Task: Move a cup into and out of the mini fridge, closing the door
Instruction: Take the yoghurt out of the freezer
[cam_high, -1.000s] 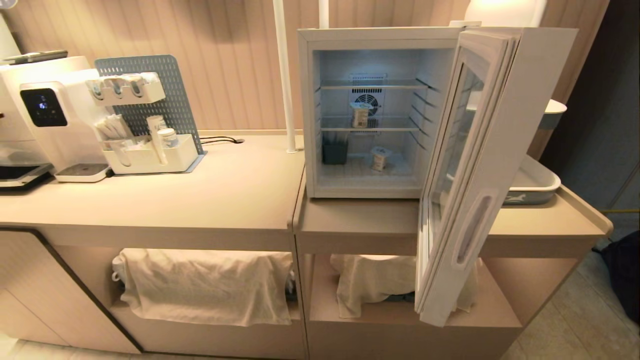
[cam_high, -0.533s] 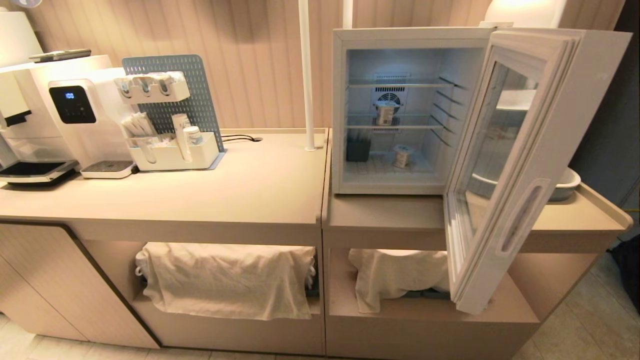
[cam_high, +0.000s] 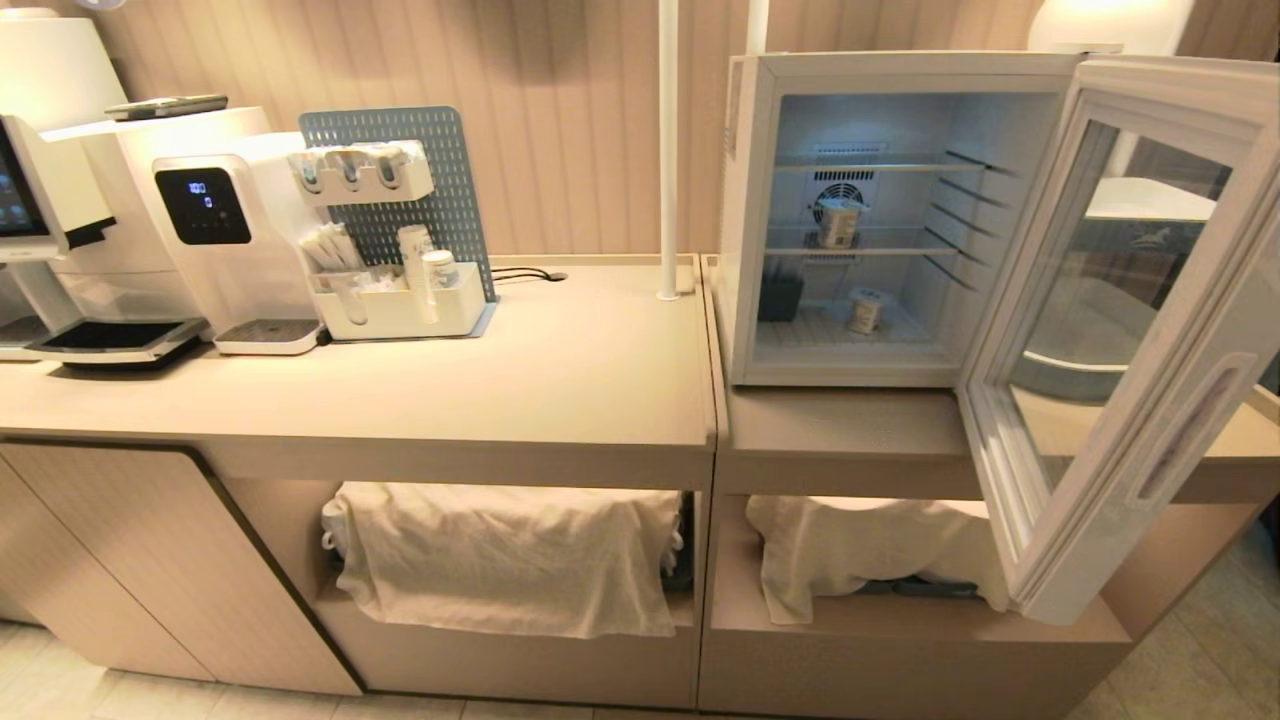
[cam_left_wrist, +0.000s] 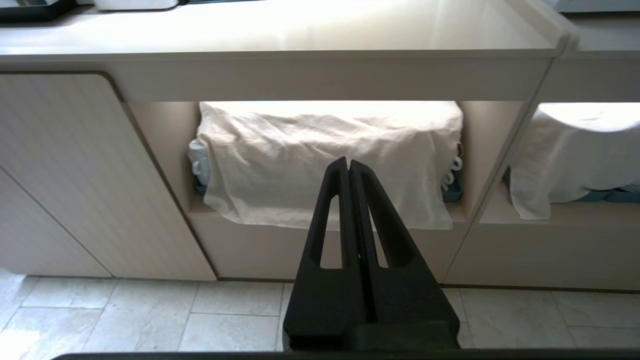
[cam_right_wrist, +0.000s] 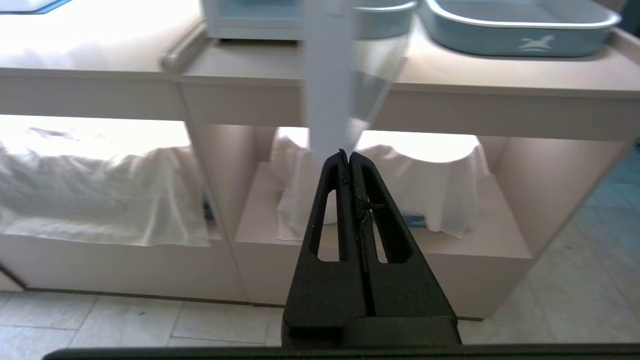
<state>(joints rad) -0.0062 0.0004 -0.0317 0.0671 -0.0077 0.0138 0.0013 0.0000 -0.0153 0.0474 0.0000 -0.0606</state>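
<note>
The white mini fridge (cam_high: 745, 220) stands open on the right counter section. Its glass-windowed door (cam_high: 1190, 420) is swung out wide to the right, overhanging the counter's front edge. Inside, one small pale cup (cam_high: 838, 222) stands on the middle wire shelf and another cup (cam_high: 865, 311) on the fridge floor, beside a dark container (cam_high: 780, 297). Neither arm shows in the head view. My left gripper (cam_left_wrist: 348, 161) is shut and empty, low in front of the cabinet. My right gripper (cam_right_wrist: 348, 154) is shut and empty, just below the door's lower edge (cam_right_wrist: 327, 100).
Coffee machines (cam_high: 200, 230) and a pegboard organiser (cam_high: 400, 260) stand at the counter's left. A white pole (cam_high: 667, 150) rises beside the fridge. Cloths (cam_high: 510, 560) cover the open shelves below the counter. A blue-grey tray (cam_right_wrist: 520, 25) lies behind the door.
The whole head view has slid to the right in the picture, so the camera has moved leftward along the counter. Fridge, door and cups keep their places; both grippers stay shut.
</note>
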